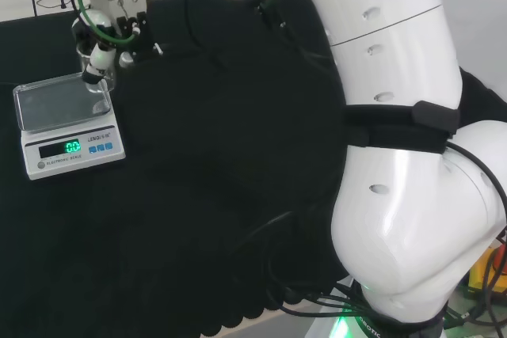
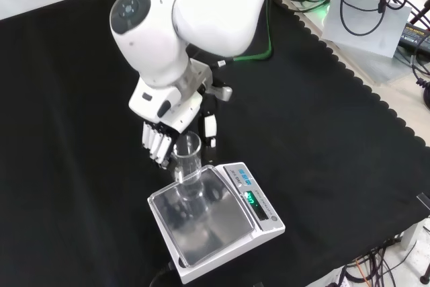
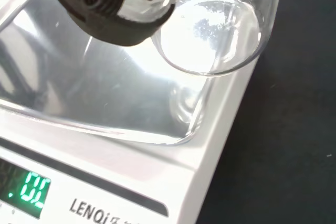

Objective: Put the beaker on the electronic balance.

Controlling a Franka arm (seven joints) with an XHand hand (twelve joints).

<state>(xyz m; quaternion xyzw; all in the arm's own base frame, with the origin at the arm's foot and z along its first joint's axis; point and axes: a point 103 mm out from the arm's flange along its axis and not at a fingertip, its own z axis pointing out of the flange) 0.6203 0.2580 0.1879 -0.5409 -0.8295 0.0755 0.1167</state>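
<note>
Beaker held at the balance's far edge.
In the front view we see, left to right, the robot hand (image 2: pixel 161 140) with fingers curled round the clear beaker (image 2: pixel 189 166), which is upright over the far corner of the electronic balance (image 2: pixel 213 223) on the black table (image 2: pixel 336 139).
</note>
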